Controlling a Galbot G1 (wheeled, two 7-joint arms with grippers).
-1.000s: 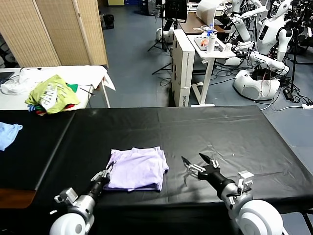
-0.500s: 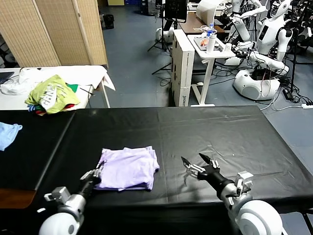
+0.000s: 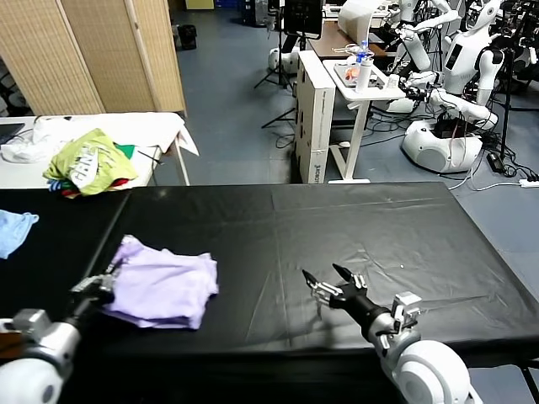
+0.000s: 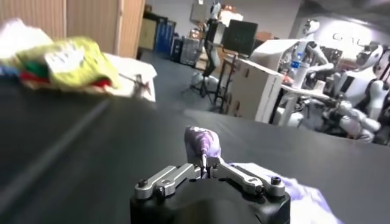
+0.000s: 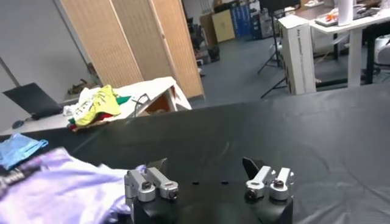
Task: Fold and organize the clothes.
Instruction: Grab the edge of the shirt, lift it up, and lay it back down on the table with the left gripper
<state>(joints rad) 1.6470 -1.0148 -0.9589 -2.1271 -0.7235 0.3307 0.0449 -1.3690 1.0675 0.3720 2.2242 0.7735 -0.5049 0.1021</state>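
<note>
On the black counter [image 3: 354,227], toward its left end: folded lavender T-shirt [image 3: 162,286], lying flat in a compact bundle, short of the seam where the darker side panel begins. Left claw [image 3: 99,286] closed on the shirt's near-left edge; in the left wrist view, a pinch of purple cloth [image 4: 204,141] standing up between the shut tips of the left claw [image 4: 206,163]. Right claw [image 3: 330,282] well apart from the shirt, hovering just above the counter near its front edge, spread wide and holding nothing; in the right wrist view, right claw [image 5: 206,165] with open space between the tips and the T-shirt [image 5: 58,185] off to one side.

Probable step in hand: sliding the folded shirt across the counter to a resting place near the left end. For a clean result: pull kept low and level, so that the lower layers travel with the upper ones and the fold does not peel open; pace kept slow, since thin soft cloth tends to bunch against the counter cover. Release only once the bundle lies flat, with the claw opened before any lift. Best stopped before the seam in the counter, a likely snag for the leading edge. Far beyond the counter's left end, heap of yellow-green clothes [image 3: 88,162] on a white table, not part of the work.
</note>
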